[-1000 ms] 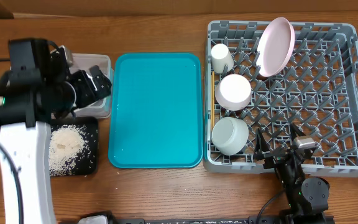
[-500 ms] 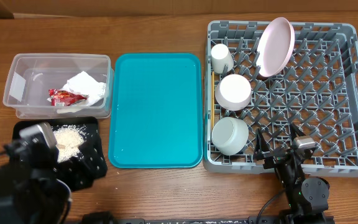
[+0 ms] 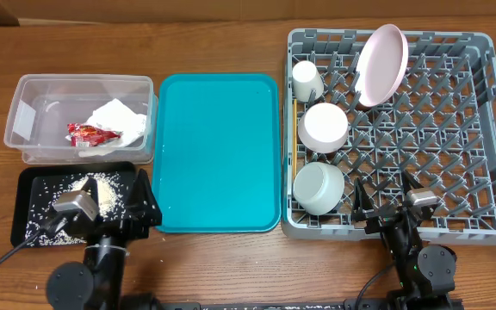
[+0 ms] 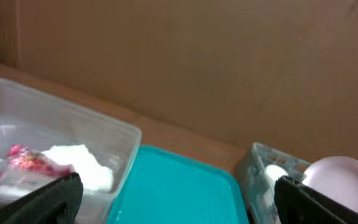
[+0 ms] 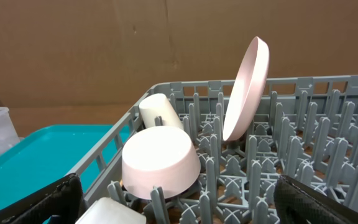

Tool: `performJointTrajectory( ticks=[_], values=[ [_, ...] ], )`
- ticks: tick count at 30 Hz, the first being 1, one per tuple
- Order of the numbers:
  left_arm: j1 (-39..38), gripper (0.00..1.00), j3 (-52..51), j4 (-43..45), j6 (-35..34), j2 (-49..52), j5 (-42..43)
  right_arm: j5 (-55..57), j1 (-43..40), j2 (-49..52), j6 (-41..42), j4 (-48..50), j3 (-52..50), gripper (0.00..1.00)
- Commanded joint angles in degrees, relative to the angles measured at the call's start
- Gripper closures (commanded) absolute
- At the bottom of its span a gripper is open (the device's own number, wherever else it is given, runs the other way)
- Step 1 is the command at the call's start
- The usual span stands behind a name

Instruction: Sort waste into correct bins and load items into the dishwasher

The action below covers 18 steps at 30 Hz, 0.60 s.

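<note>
Both arms at the near table edge. The left gripper [image 3: 138,207], jaws spread wide and holding nothing, hangs over the right end of the black tray [image 3: 26,207], with rice [image 3: 103,191] scattered below it and to its left. Just beyond it lies the tub [image 3: 22,129], which holds the napkin [image 3: 120,118] and the wrapper [image 3: 89,133]. The teal tray [image 3: 218,155] is ahead to its right. The right gripper [image 3: 384,202], equally wide and empty, sits at the near rim of the rack [image 3: 455,129]. Ahead to its left are the grey-green bowl [image 3: 318,188], then the white bowl [image 3: 323,126], both upturned, and the cup [image 3: 307,80]. The plate [image 3: 381,62] stands on edge straight ahead, at the far side.
</note>
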Motion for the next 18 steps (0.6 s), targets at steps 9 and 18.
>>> performJointTrajectory(
  ticks=[9,18],
  values=[
    [-0.4,0.0,-25.6,30.2,-6.4,-10.8,-0.4,-0.3,-0.4,-0.4,-0.2,0.4,-0.6,0.0],
    [-0.5,0.0,-29.4,19.9,7.1,-10.8,-4.5,-0.3,-0.4,-0.4,-0.2,0.4,-0.6,0.0]
  ],
)
